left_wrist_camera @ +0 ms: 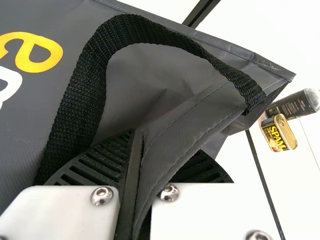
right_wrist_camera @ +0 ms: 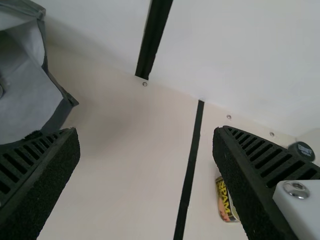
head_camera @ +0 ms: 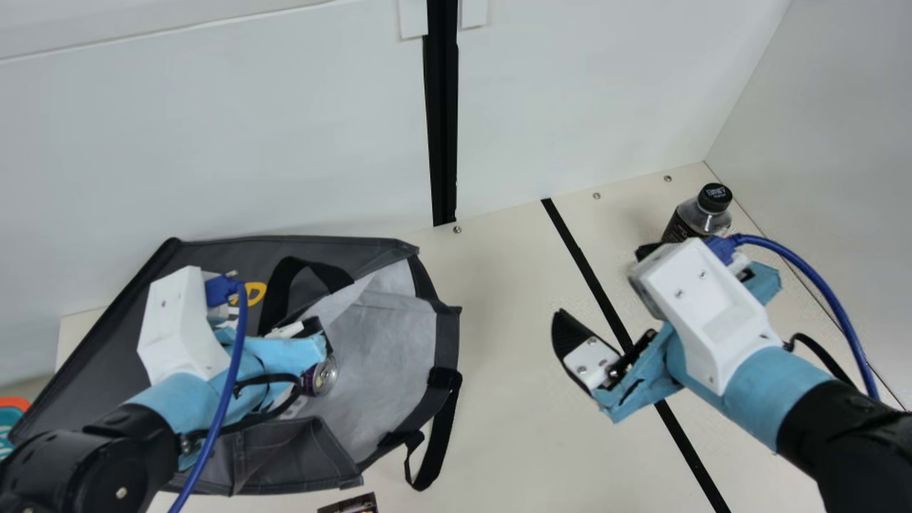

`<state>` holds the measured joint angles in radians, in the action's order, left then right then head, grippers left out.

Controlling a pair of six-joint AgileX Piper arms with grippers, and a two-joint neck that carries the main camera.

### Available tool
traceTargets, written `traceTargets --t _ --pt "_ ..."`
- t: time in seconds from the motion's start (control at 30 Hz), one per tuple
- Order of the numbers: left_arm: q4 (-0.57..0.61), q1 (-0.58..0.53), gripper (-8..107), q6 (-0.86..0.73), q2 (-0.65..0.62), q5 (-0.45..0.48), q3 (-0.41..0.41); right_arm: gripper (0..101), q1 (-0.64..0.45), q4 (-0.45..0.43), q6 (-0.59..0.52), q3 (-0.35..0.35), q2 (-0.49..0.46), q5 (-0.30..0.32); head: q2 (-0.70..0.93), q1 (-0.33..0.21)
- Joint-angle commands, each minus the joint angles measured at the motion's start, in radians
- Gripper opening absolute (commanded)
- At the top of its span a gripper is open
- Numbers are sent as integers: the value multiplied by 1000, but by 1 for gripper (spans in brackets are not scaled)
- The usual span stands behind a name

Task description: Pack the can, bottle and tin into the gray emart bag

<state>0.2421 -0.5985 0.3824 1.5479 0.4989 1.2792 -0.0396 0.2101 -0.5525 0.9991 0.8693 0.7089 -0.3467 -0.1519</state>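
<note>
The gray bag (head_camera: 399,349) lies mouth-open at the left in the main view, the can (head_camera: 324,376) inside it. Over the bag is my left gripper (head_camera: 285,348); in the left wrist view the left gripper (left_wrist_camera: 152,147) is shut on the bag's rim (left_wrist_camera: 165,150), beside the black strap. My right gripper (head_camera: 600,283) stands open above the table, and the right wrist view shows the right gripper (right_wrist_camera: 145,132) with nothing between its fingers. The bottle (head_camera: 700,215) is upright at the back right. Near it in the left wrist view sits the tin (left_wrist_camera: 278,133), partly behind a finger in the right wrist view.
White walls (head_camera: 570,92) rise behind the table (head_camera: 513,427) and at its right. A black line runs across the tabletop under the right arm. A dark printed item (head_camera: 350,504) shows at the front edge, an orange and teal object (head_camera: 11,420) at far left.
</note>
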Motion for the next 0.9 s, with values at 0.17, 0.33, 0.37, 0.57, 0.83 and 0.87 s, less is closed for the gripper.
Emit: traceTargets --t 0.17,0.33,0.37,0.57,0.83,0.87 --pt "0 0 10 0 0 0 0 91 -7 -116 106 27 -39 63 -2 -23" --pt "0 0 10 0 0 0 0 91 -4 -197 179 52 -56 104 -2 -23" --pt "0 0 10 0 0 0 0 91 -2 -214 194 58 -59 113 -2 -23" --pt "0 0 10 0 0 0 0 91 18 -305 274 93 -68 160 -2 -23" --pt "0 0 10 0 0 0 0 91 62 -418 370 153 -64 227 -2 -23" --pt "0 0 10 0 0 0 0 91 68 -431 381 161 -63 235 -2 -23"
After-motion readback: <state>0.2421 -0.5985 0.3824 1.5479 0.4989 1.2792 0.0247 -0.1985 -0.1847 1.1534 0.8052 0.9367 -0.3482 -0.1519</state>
